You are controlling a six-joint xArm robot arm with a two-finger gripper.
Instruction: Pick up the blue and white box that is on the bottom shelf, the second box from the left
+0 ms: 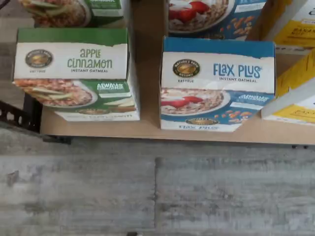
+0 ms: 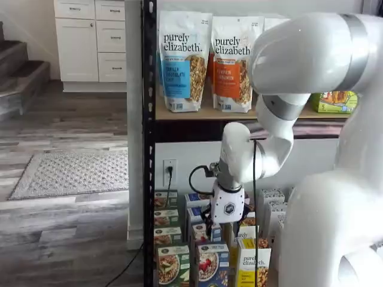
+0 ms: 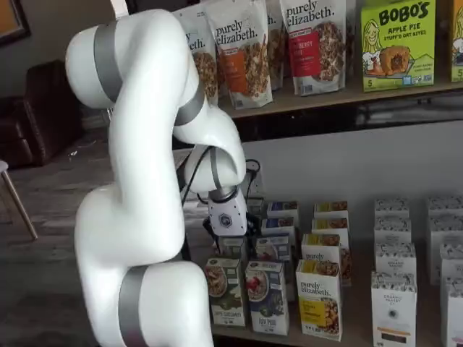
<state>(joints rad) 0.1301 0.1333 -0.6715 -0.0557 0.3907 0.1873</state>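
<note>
We see the blue and white box (image 1: 217,83) from above in the wrist view: a blue strip along its top edge, a white panel reading "Flax Plus instant oatmeal", and below it a bowl picture with red berries. In both shelf views it (image 3: 267,296) stands upright at the front edge of the bottom shelf (image 3: 362,325), facing outward, closed and undamaged, with matching blue cartons lined up behind it (image 2: 212,265).

wrist view close above, both shelf views frontal, sharing bottom shelf (image 3: 347,334)
</note>
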